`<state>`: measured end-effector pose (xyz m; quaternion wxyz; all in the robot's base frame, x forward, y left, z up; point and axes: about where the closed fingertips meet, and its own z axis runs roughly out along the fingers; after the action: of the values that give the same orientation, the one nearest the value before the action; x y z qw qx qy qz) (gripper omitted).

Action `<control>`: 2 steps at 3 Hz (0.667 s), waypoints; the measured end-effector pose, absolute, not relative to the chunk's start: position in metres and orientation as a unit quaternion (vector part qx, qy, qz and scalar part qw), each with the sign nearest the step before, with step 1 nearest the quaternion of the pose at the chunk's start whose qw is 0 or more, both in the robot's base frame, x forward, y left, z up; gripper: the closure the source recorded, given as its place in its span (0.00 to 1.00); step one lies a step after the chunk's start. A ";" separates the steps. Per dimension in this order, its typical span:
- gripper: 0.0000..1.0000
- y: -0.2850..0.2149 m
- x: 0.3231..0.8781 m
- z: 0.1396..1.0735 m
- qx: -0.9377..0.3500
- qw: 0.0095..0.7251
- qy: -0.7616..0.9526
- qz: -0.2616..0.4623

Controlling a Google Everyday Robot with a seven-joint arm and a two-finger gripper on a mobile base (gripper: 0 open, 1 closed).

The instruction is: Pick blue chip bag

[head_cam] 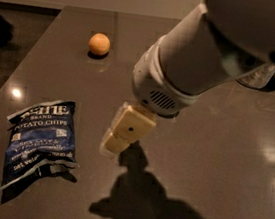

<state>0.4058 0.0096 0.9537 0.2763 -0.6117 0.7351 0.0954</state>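
Grey-brown tabletop (208, 181) is seen under dim light. Nearest, by its left edge, the blue chip bag (39, 144) is laid flat. To its right and apart from it, the gripper (123, 132) is held above the surface; it is fully opened. Farthest back, an orange (99, 44) is set.

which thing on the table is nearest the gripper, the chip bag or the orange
The blue chip bag, lying flat close beside the gripper, which hangs over the table. The orange sits much farther off, near the far edge.
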 end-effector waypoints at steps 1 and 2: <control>0.00 0.048 0.405 0.926 -0.625 0.267 0.725 0.109; 0.00 0.083 0.395 0.893 -0.652 0.244 0.708 0.117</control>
<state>0.3948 0.0835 0.8934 0.2442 -0.6523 0.7080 0.1170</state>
